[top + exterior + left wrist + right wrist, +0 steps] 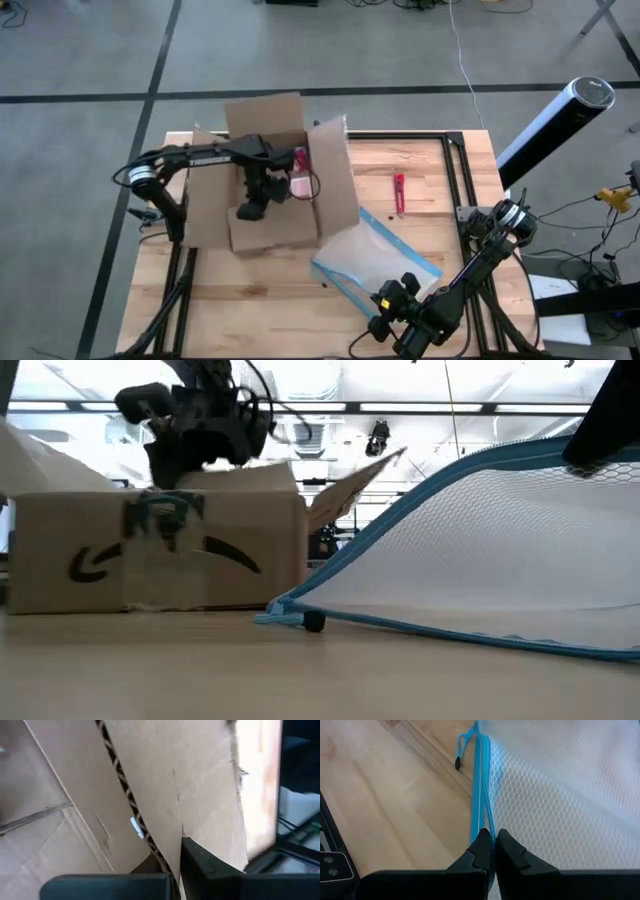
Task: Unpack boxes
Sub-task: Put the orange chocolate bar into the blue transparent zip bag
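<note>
An open brown cardboard box (268, 190) sits on the wooden worktop (420, 185), toward its left and far side, with its flaps spread out and up. The left hand (252, 205) is above the box, at its near flap; in the left wrist view the two dark fingers hold the flap between them. Something pink (299, 160) shows inside the box near the far right corner.

Right of the box lies a clear mesh pouch (375, 260) with a blue zip edge. The right hand (492, 847) is at the near edge of the worktop, its fingers pressed together on the pouch's blue edge. A small red tool (399, 192) lies on the worktop beyond the pouch, well apart from the box.
</note>
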`<state>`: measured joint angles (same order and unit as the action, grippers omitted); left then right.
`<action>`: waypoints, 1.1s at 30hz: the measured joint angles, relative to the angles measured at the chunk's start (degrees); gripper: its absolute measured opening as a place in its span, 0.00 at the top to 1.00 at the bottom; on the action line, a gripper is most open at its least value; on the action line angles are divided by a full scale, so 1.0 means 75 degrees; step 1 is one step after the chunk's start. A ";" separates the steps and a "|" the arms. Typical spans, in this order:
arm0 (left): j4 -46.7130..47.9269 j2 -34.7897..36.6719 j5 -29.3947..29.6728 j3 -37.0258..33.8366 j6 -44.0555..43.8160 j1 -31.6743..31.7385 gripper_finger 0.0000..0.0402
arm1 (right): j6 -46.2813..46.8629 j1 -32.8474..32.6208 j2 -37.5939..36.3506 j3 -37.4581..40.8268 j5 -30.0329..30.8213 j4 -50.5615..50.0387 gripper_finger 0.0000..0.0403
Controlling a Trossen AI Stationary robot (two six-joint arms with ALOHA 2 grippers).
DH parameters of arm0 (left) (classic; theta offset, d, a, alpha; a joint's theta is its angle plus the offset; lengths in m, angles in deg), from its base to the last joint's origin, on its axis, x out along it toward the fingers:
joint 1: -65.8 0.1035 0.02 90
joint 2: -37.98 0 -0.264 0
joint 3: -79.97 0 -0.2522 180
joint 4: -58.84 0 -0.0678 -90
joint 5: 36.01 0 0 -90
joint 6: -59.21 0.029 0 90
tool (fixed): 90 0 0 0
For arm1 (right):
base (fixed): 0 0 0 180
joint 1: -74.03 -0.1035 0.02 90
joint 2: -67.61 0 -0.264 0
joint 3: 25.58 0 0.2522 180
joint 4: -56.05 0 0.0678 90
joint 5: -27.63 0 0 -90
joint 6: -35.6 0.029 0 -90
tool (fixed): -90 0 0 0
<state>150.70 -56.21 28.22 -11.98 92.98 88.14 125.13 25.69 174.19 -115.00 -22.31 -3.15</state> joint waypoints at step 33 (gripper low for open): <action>0.0590 0.3301 0.1748 -0.0981 -0.3787 -0.1888 1.00 | 0.0001 0.0000 0.0000 0.0000 -0.0001 0.0133 1.00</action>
<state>155.13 -31.45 41.33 -19.34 64.58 73.98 125.14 25.69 174.19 -115.00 -22.31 -2.15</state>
